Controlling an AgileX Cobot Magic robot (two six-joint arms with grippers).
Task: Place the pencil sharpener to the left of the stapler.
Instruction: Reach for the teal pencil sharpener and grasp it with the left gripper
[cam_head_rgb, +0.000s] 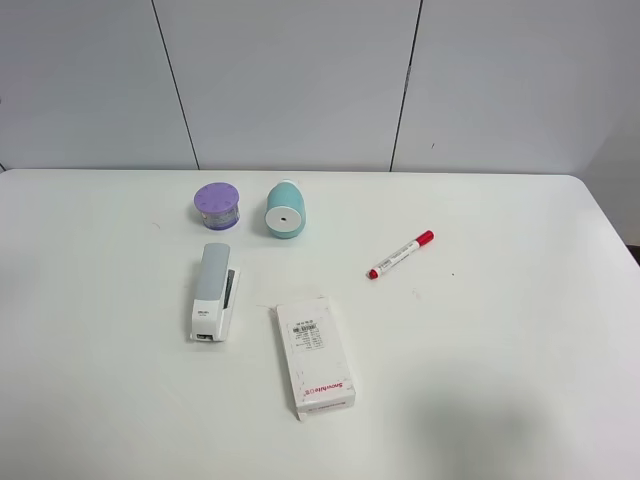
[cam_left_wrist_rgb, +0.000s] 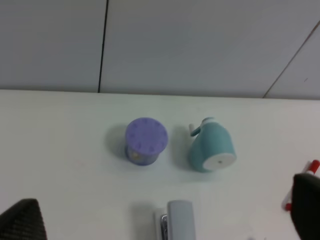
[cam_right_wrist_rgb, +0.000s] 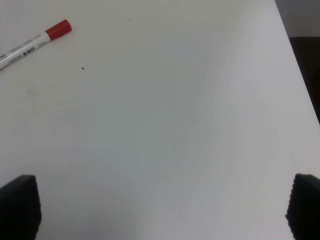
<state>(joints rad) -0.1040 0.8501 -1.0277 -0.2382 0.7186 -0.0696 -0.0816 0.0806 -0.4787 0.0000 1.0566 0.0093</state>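
Progress stood at nil, judging by the layout: the pencil sharpener (cam_head_rgb: 285, 209) lay on its side at the far part of the bench (cam_head_rgb: 520, 330), white round face turned toward the near edge. It was beyond the stapler (cam_head_rgb: 214, 293) and a little to its right, not on its left. A purple round container (cam_head_rgb: 216, 205) stood just beside the sharpener on the left, apart from it, and almost directly beyond the stapler's far end. The bench to the left of the stapler was bare white surface, so the target spot looked free. A red-capped marker (cam_head_rgb: 400, 254) lay well apart on the right, and a white labelled box (cam_head_rgb: 315, 357) sat near the stapler's right on the near side.

Everything remained to do: reach, grasp, carry round the stapler and container, set down.

Neither arm showed in the high view. In its wrist view the left gripper (cam_left_wrist_rgb: 164, 212) had its jaws wide apart, holding and touching nothing, with the sharpener and the container ahead of it and the stapler's grey top between the fingertips (cam_left_wrist_rgb: 20, 222) in the picture. The right gripper (cam_right_wrist_rgb: 161, 207) was likewise spread wide over bare bench, empty, the marker off toward its far left.
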